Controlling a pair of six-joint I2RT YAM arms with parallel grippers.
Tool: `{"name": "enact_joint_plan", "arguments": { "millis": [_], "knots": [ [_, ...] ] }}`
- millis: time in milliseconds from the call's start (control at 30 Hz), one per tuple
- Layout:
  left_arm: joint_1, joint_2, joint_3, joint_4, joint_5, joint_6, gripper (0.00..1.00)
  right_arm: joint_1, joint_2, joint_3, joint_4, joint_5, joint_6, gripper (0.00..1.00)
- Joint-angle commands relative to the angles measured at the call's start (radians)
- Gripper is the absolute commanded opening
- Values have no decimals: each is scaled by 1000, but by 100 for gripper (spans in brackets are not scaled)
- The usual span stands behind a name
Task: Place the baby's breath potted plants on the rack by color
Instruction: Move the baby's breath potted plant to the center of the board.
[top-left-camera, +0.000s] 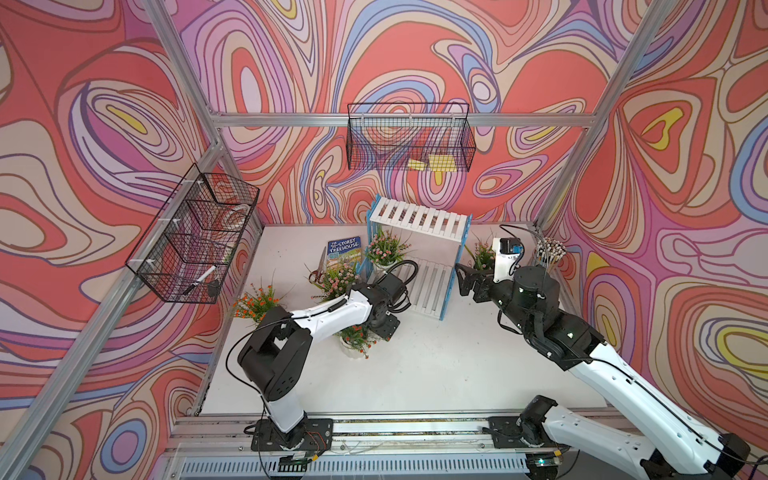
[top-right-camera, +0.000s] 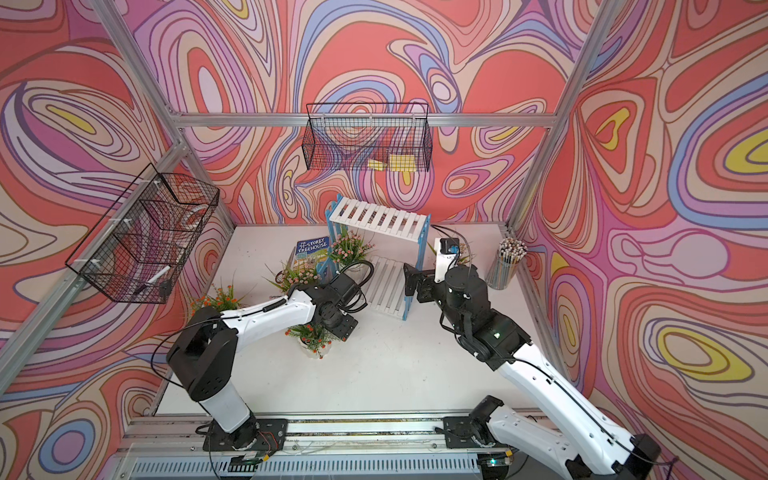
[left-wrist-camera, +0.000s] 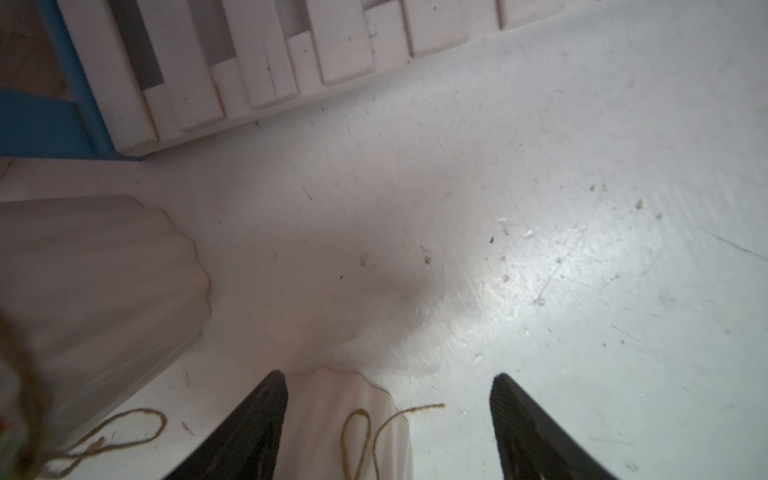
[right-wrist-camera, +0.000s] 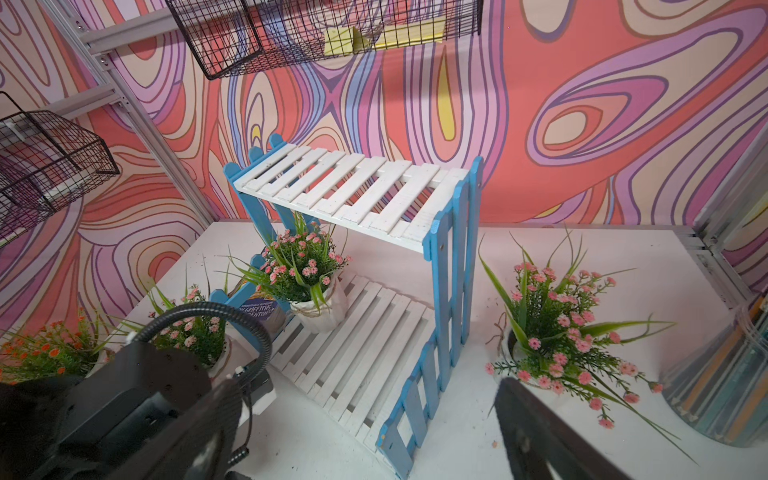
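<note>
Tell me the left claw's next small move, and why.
Probably close the left claw on the white ribbed pot of the orange-flowered plant: the pot sits between its open jaws on the white table, not yet gripped, and the blue-and-white slatted rack is close by.

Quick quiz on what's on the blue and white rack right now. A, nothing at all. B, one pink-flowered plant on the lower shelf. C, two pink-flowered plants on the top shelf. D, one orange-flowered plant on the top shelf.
B: a single pink-flowered plant stands on the lower shelf of the rack, while the top shelf holds nothing.
</note>
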Motion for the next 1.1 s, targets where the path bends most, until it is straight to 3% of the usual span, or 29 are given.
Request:
{"name": "enact_joint_plan", "arguments": {
  "millis": [0,300,500,633,833,1067],
  "knots": [
    [-6,-101,-20,127,26,4,81,-6,-2,-6,17,27,-21,98],
    [-34,-284,26,302,101,22,85,-70,-4,26,-33,76,12,98],
    [-191,-319,107,243,40,57,85,-227,28,55,-98,21,106,98],
    [-290,-324,113,258,21,44,84,-373,104,93,-113,-104,176,98],
    [-412,-249,129,321,-1,32,84,-608,390,277,-110,-336,248,98],
    [-486,-165,136,412,20,8,84,-716,787,591,-98,-487,215,98]
  ]
}}
